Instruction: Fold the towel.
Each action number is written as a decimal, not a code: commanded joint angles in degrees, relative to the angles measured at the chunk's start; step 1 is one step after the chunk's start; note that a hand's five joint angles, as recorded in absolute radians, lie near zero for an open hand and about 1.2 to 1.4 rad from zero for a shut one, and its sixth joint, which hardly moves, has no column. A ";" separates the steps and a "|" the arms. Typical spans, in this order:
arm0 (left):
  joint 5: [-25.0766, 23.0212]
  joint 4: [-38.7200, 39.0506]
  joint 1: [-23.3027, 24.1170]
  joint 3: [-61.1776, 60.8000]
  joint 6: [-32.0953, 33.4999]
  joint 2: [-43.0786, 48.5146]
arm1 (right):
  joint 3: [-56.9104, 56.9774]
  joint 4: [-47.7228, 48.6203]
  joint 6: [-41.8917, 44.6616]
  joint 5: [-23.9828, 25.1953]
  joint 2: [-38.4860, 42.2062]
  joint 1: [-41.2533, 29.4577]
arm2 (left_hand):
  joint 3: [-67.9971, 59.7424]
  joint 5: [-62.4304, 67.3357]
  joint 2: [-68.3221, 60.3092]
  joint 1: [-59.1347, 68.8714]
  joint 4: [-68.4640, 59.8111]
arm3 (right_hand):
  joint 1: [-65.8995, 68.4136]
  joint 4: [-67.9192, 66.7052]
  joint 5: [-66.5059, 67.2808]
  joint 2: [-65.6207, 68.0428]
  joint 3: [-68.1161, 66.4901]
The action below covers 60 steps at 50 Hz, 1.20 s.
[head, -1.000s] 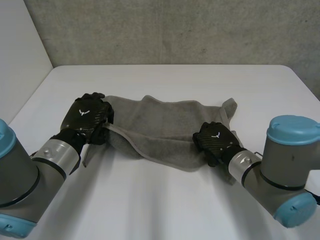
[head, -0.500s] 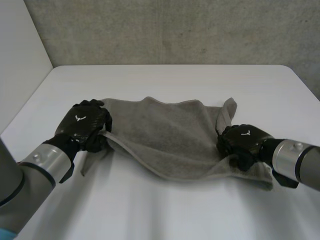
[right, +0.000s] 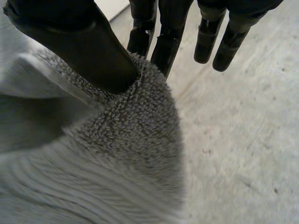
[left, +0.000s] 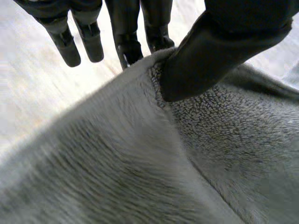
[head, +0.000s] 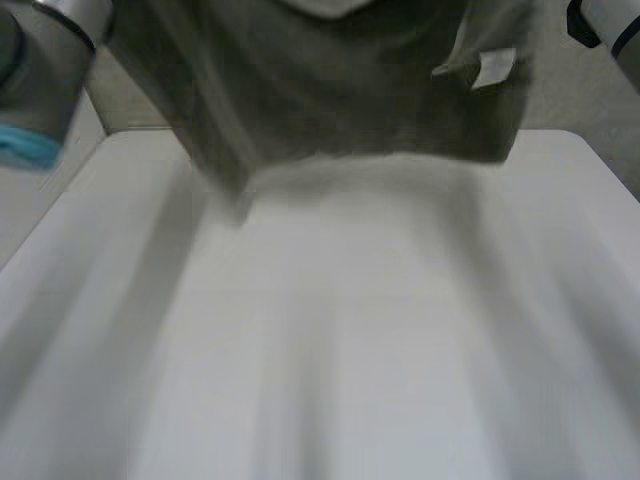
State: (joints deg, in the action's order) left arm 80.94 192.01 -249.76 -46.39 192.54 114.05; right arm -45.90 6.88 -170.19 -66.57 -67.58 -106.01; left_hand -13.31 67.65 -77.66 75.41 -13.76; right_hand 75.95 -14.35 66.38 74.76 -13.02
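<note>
The grey towel (head: 340,90) hangs in the air above the white table (head: 350,330), spread between my two raised arms, its lower edge clear of the tabletop. In the left wrist view my left hand (left: 210,51) pinches a top edge of the towel (left: 140,163) between thumb and fingers. My right hand (right: 79,42) in the right wrist view pinches the other top corner of the towel (right: 126,140) the same way. A small white label (head: 492,68) dangles on the towel's right side.
My left arm (head: 40,60) reaches up at the left of the towel, my right arm (head: 610,20) at its right. A grey wall (head: 580,90) stands behind the table, and a light panel (head: 30,200) borders the table's left side.
Both hands have lifted the towel off the table, from lying flat to hanging high in front of the head camera. The right hand closed on its corner before the lift.
</note>
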 commanded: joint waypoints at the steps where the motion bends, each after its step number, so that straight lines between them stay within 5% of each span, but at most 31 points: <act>1: -0.69 2.21 -1.95 -12.89 -0.32 -6.20 | -11.49 -0.90 -0.58 5.93 -3.79 1.60 | 3.31 2.35 -2.34 4.59 3.76 | 4.05 4.35 3.62 5.24 3.02; 6: -4.89 8.88 -5.03 -27.56 -0.23 -8.14 | -24.03 -1.34 0.03 11.98 -5.02 3.53 | 3.31 2.35 -2.34 4.59 3.76 | 4.05 4.35 3.62 5.24 3.02; 12: -11.84 17.06 -5.74 -46.11 0.12 -9.02 | -34.34 -2.66 3.81 13.05 -5.72 4.23 | 3.31 2.35 -2.34 4.59 3.76 | 4.05 4.35 3.62 5.24 3.02; 22: -14.14 20.24 -5.30 -63.10 9.68 -7.09 | -52.61 -8.19 23.66 15.16 -5.46 7.22 | 3.31 2.35 -2.34 4.59 3.76 | 4.05 4.35 3.62 5.24 3.02; 39: -13.79 17.16 -4.25 -62.08 9.79 -8.67 | -40.67 -11.36 22.88 15.16 1.05 7.05 | 3.31 2.35 -2.34 4.59 3.76 | 4.05 4.35 3.62 5.24 3.02; 42: -13.70 17.17 -3.72 -60.66 8.91 -7.70 | -33.90 -10.40 22.00 14.28 6.67 6.87 | 3.31 2.35 -2.34 4.59 3.76 | 4.05 4.35 3.62 5.24 3.02; 44: -13.52 17.08 -2.75 -58.03 5.59 -5.17 | -30.83 -10.57 22.09 13.57 9.75 6.87 | 3.31 2.35 -2.34 4.59 3.76 | -8.50 4.35 -8.94 -7.31 3.02; 46: -13.35 16.99 -2.58 -56.89 3.74 -4.20 | -25.75 -10.66 22.09 7.46 14.65 6.96 | 3.31 2.35 -2.34 4.59 3.76 | -36.44 4.35 -36.87 -35.25 3.02; 47: -13.35 17.08 -2.49 -56.01 1.90 -3.66 | -25.73 -10.66 22.09 7.42 14.67 6.96 | 3.31 2.35 -2.34 4.59 3.76 | -36.59 4.35 -37.03 -35.41 3.02; 49: -13.26 17.08 -2.49 -55.48 0.40 -3.05 | -24.50 -10.40 22.01 -0.54 15.81 6.78 | 3.31 2.35 -2.34 4.59 3.76 | -59.57 4.35 -60.01 -58.39 3.02; 52: -12.82 16.99 -2.49 -54.86 -1.11 -2.43 | -25.72 -9.87 20.26 -6.79 13.89 6.00 | 3.31 2.35 -2.34 4.59 3.76 | -62.81 4.35 -63.25 -61.63 3.02; 60: -12.64 17.08 -2.66 -54.68 -1.38 -2.52 | -36.95 -6.27 9.01 -8.40 1.25 4.85 | 3.31 2.35 -2.34 4.59 3.76 | -65.95 4.35 -66.38 -64.76 3.02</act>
State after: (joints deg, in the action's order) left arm 68.20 209.02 -252.21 -101.01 191.18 111.73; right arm -73.65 -1.93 -153.26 -74.01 -56.47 -100.43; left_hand -13.31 67.65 -77.66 75.41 -13.76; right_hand 13.87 -14.35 3.63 14.43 -13.02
